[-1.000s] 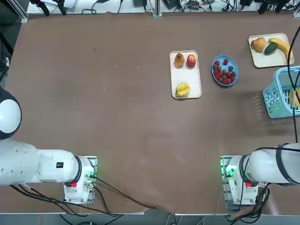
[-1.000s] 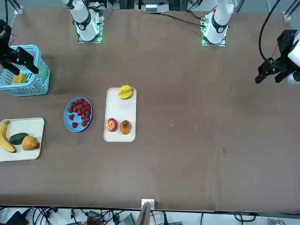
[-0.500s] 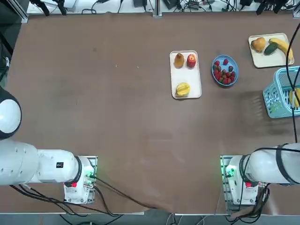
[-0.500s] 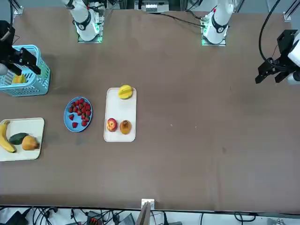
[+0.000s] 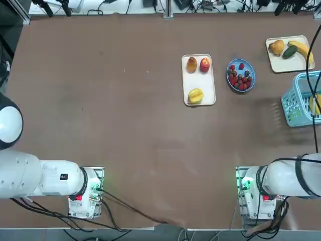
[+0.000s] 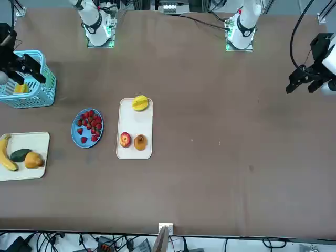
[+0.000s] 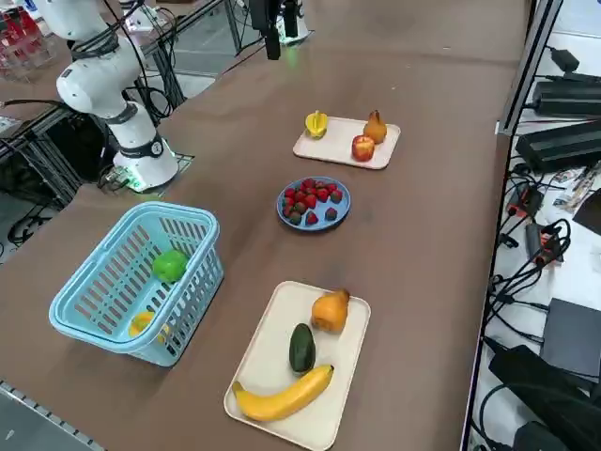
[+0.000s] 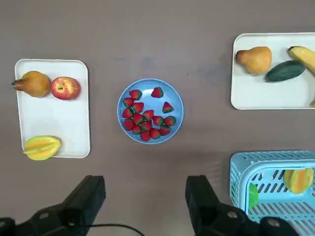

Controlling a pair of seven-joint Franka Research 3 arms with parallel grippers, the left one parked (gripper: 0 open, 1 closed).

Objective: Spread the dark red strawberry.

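Observation:
A blue plate point(image 8: 150, 117) holds several strawberries point(image 8: 146, 120); it also shows in the top view point(image 5: 241, 75), the front view point(image 6: 87, 127) and the right side view point(image 7: 314, 203). A few berries look darker, such as one strawberry point(image 7: 294, 217) at the plate's near rim. My right gripper point(image 8: 145, 196) is open and holds nothing. It hangs high above the table. In the front view the gripper point(image 6: 23, 71) appears over the blue basket, but it is roughly above the plate.
A white tray point(image 5: 199, 80) beside the plate carries a pear, an apple and a starfruit. Another tray point(image 5: 288, 54) holds a pear, a dark green fruit and a banana. A light blue basket point(image 7: 131, 282) with green and yellow fruit stands near the table's right edge.
The right gripper has not shifted. Nothing on the table has moved.

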